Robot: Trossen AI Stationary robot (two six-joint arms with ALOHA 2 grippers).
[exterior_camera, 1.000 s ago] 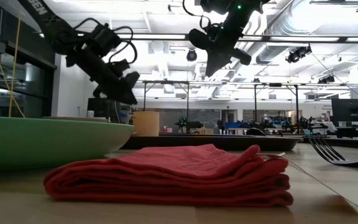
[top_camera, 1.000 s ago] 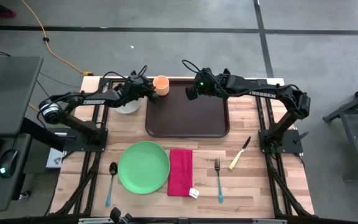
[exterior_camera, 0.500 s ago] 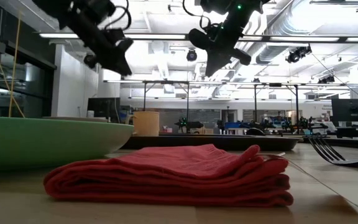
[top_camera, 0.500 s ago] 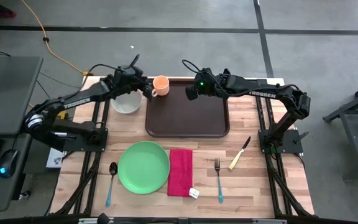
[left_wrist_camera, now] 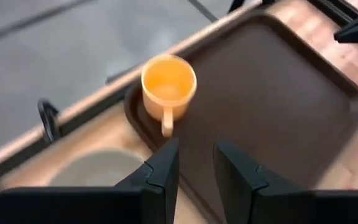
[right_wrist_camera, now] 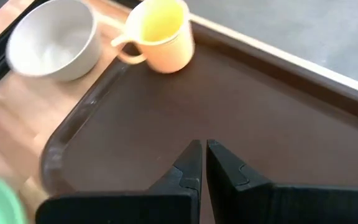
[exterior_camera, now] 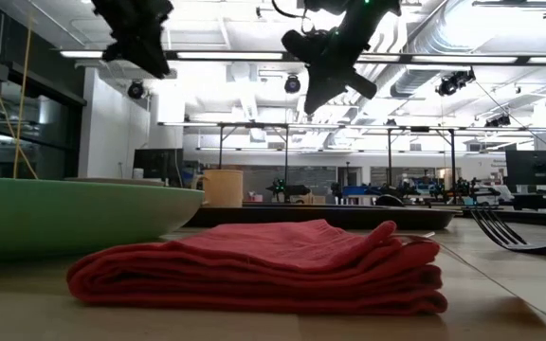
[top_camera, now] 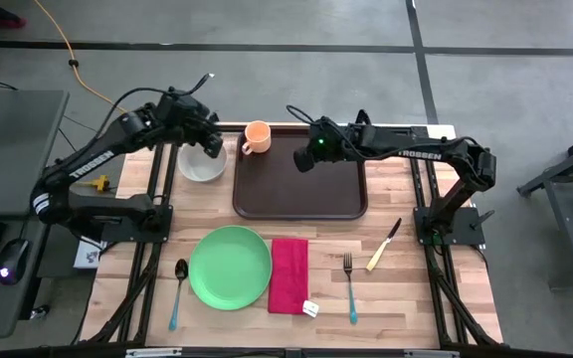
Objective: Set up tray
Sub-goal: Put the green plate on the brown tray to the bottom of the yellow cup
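1. At the table's far edge, the tray [top_camera: 299, 184] lies flat, its long axis running left to right.
2. The right gripper [top_camera: 303, 159], clenched and empty, hangs above the tray's middle.
3. The left gripper [top_camera: 210, 145], fingers parted and empty, hovers beyond the tray's left end, above a white bowl [top_camera: 203, 164], near the orange mug [top_camera: 257, 137] in the tray's corner.

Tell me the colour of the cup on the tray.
The cup is orange, clearest in the left wrist view.

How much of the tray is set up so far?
Only the orange cup stands in the tray. Nothing is held: the left gripper hangs open over the white bowl, the right gripper shut above the tray. The green plate, red napkin, fork, spoon and knife are outside.
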